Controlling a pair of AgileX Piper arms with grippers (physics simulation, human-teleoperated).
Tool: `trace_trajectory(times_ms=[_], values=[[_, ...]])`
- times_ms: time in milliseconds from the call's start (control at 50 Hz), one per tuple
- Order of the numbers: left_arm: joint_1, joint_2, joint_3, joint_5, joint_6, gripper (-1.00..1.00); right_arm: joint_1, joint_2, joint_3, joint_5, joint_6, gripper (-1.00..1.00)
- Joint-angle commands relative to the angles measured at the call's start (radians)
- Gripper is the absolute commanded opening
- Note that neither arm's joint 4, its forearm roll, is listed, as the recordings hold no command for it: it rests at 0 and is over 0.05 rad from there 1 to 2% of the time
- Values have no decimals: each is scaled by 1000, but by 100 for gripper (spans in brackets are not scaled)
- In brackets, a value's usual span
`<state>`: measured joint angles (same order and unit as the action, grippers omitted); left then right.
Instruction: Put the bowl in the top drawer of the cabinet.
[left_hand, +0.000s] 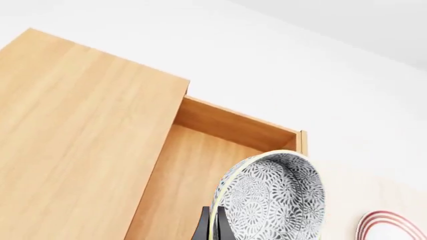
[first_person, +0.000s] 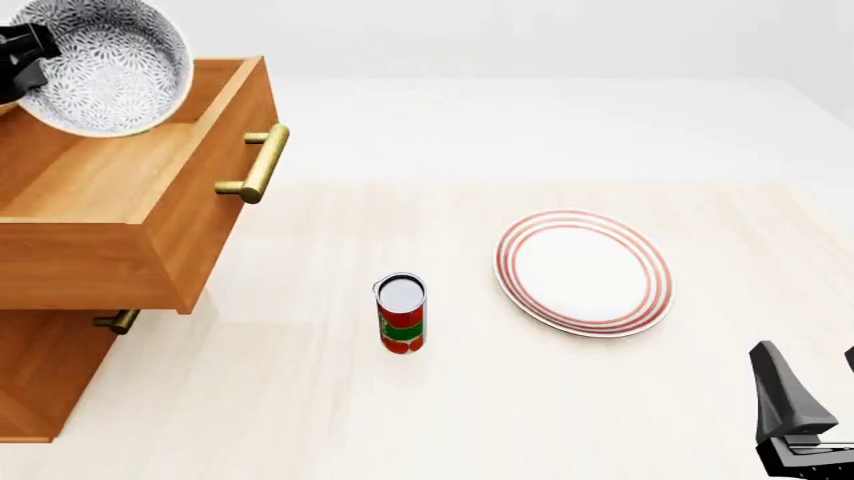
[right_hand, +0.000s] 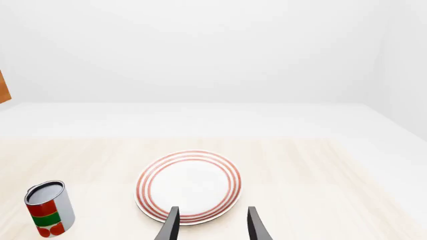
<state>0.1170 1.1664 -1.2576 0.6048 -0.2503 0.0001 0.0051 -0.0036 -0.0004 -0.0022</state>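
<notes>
The bowl (first_person: 104, 62), white with dense grey-blue marks, hangs tilted on its side above the back of the pulled-out top drawer (first_person: 94, 262). My left gripper (first_person: 30, 50) is shut on the bowl's rim. In the left wrist view the black fingers (left_hand: 202, 226) pinch the rim of the bowl (left_hand: 275, 196) over the drawer's wooden floor (left_hand: 187, 170). The cabinet (first_person: 38, 372) stands at the table's left. My right gripper (first_person: 814, 372) stands open and holds nothing near the front right, with its fingers (right_hand: 171, 224) just short of the plate.
A red-ringed white plate (first_person: 583, 270) lies right of centre. A red and green can (first_person: 400, 314) stands upright between it and the cabinet. The top drawer's brass handle (first_person: 262, 160) juts toward the table's middle; a lower handle (first_person: 118, 321) sits beneath it.
</notes>
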Motion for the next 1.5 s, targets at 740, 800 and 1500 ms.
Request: trace_trajectory(times_ms=[740,800,1500], values=[[33,32,60,-53,38,-100,0,0,0,0,0,100],[31,37,57,-53,39,-100,0,0,0,0,0,100],[57,89,62,-86,69,-100,0,0,0,0,0,100]])
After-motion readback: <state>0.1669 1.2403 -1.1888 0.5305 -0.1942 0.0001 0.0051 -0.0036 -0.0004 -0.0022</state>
